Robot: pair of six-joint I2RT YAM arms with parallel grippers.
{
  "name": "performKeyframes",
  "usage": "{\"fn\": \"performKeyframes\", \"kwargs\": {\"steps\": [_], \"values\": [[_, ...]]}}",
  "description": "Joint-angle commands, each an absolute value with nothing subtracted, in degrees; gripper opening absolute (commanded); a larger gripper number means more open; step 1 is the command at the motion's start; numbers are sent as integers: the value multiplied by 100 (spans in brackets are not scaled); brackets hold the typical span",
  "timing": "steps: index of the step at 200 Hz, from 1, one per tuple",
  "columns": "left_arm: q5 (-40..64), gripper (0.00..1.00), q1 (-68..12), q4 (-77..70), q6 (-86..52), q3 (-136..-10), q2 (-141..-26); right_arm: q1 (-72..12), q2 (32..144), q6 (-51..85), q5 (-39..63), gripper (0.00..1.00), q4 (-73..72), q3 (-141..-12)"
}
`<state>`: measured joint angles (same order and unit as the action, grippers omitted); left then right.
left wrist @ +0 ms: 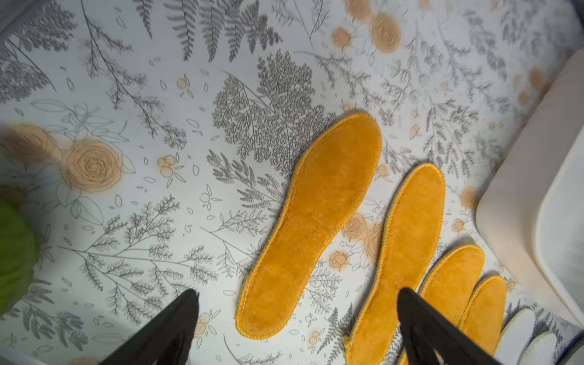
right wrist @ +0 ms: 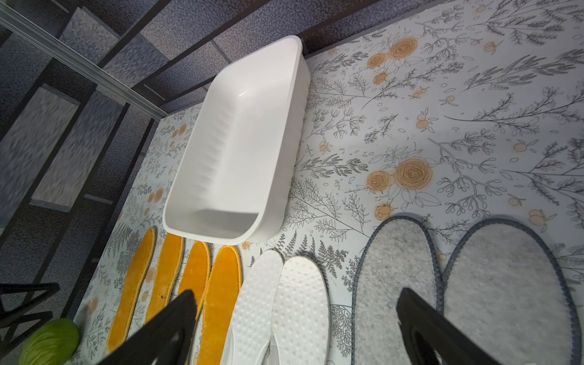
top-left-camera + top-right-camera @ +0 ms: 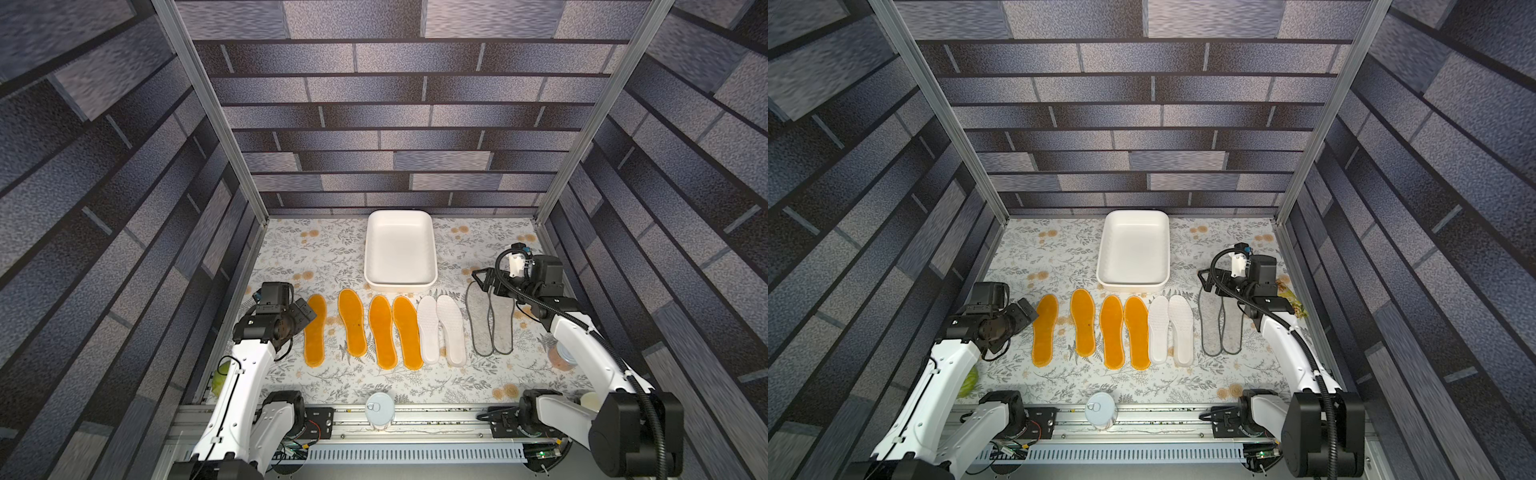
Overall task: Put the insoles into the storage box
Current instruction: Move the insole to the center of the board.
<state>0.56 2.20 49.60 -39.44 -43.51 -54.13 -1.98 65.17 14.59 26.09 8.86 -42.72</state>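
Closest to me in both top views runs the aluminium rail (image 3: 415, 419) that carries both arm bases, with a pull-tab can (image 3: 379, 409) standing on it at bottom centre. Beyond it I see the tabletop (image 3: 291, 257), covered in a pale cloth printed with grey ferns and peach roses. It is closed in on three sides by panels (image 3: 374, 124) printed with dark grey-blue brick.

At the middle of the frame, close to the back panel, sits the white storage box (image 3: 399, 249), its long side running away from me. Just below it eight insoles lie flat in one row, all outside the box. Four orange insoles (image 3: 352, 322) are on the left, two white foam insoles (image 3: 428, 332) in the middle and two grey felt insoles (image 3: 480, 320) on the right.

My left gripper (image 1: 298, 292) hangs at the left of the row by the upper end of the leftmost orange insole (image 3: 314, 330), jaws spread wide and holding nothing. My right gripper (image 2: 297, 292) hangs at the right, equally wide and bare, above the upper tips of the grey pair. The box lies up and to its left.
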Motion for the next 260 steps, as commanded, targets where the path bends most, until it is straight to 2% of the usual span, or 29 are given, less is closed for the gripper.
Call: {"fn": "performKeyframes", "kwargs": {"steps": [1,23,90,149,184,214,260], "values": [[608,100,255,5677,-3772,-4621,-6168,-289,6451,1531,2775,100,1002,-4350],[387,100,167,6133,-3560,-4970,-6901,-328,6442,1516,2729,100,985,-4300],[636,100,185,5705,-2865,-5199,-7351,-361,6486,1526,2690,100,763,-4199],[1458,100,230,5555,-2230,-5547,-8543,-362,6482,1546,2678,100,717,-4108],[1827,100,211,5358,-2095,-5479,-8666,-372,6382,1593,2740,100,624,-4034],[1710,100,204,5306,-1894,-5620,-8734,-377,6354,1570,2797,100,615,-4019],[679,100,-55,6083,-781,-6458,-8985,-377,6346,1543,2846,100,611,-4018]]}}
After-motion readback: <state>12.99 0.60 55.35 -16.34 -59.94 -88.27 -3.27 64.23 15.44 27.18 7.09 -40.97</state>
